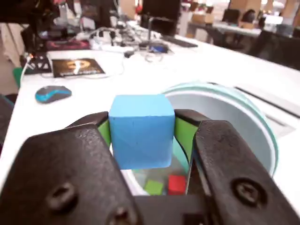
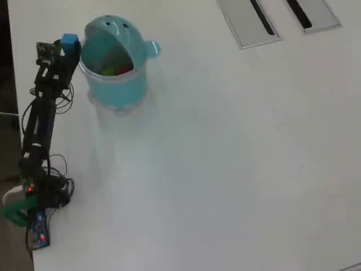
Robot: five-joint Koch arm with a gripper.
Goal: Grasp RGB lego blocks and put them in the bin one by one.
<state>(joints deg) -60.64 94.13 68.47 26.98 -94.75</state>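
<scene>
Gripper [image 1: 143, 136] pinching the blue block [image 1: 141, 130] by two opposite faces, green pads [image 1: 181, 133] pressed flat against its sides, block filling the centre of the wrist view. Held just at the rim of the teal bin [image 1: 262, 136], whose open mouth curves off toward the right of that view; probably raised there to clear the rim before release. Lower centre, inside the bin: yellow-green block [image 1: 153, 187] and red block [image 1: 176, 183] lying side by side on the bottom, so two of three apparently delivered. In the overhead view, upper left: blue block [image 2: 69, 40] just left of the bin's hooded dome [image 2: 115, 28], arm stretching down the left edge of the white bench [image 2: 225, 169]. Upper left of the wrist view: a computer mouse [image 1: 52, 93], well apart.
</scene>
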